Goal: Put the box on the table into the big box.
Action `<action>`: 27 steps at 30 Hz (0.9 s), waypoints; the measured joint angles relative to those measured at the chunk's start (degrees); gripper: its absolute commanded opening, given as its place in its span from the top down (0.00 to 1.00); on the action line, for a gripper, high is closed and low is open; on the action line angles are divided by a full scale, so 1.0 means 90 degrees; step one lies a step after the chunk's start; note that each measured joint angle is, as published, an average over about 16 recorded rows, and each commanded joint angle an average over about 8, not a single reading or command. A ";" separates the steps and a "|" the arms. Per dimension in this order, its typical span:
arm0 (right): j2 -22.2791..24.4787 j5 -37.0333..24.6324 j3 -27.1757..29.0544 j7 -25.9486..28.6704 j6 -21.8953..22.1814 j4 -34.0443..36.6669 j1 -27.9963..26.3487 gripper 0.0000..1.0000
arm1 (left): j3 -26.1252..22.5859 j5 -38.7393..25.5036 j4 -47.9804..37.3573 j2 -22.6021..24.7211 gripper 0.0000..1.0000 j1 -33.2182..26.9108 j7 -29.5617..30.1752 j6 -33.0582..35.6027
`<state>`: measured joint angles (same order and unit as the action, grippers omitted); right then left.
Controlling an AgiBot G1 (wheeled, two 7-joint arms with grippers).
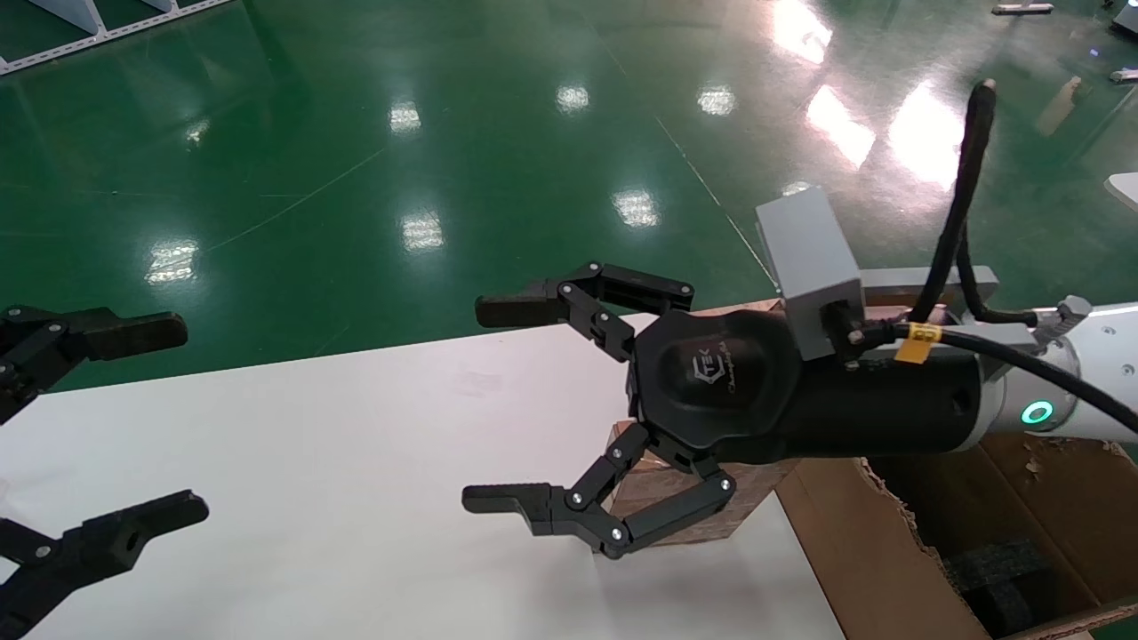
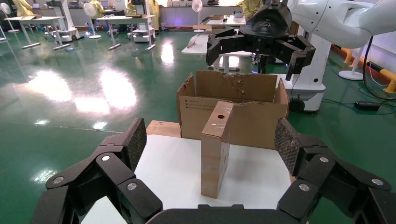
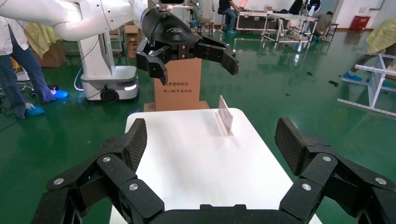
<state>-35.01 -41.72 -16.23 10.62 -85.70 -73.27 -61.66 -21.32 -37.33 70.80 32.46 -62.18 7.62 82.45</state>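
The box (image 2: pixel 216 150) stands upright on the white table (image 1: pixel 338 462), its top face showing a round hole. In the head view only the box's lower part (image 1: pixel 689 516) shows, beneath my right gripper's palm. My right gripper (image 1: pixel 473 404) hovers open over the table, fingers pointing left past the box and holding nothing. The big box (image 1: pixel 880 551) sits off the table's right end with torn flaps and black foam (image 1: pixel 996 578) inside. It stands just behind the box as the big box (image 2: pixel 252 116) in the left wrist view. My left gripper (image 1: pixel 191 420) is open at the table's left end, facing the box.
A small upright card (image 3: pixel 225 114) stands on the table near one long edge. Another printed brown carton (image 3: pixel 177 86) stands beyond the table's left end. Green floor surrounds the table. A wooden board (image 2: pixel 163 128) lies beside the big box.
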 measured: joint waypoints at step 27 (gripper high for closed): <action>0.0077 -0.0435 -0.0089 -0.0244 -0.0027 0.0255 -0.0116 0.00 | 0.0000 0.0000 0.0000 0.0000 1.00 0.0000 0.0000 0.0000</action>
<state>-34.32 -45.63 -17.04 8.42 -85.95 -70.98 -62.70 -21.32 -37.33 70.80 32.46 -62.18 7.62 82.45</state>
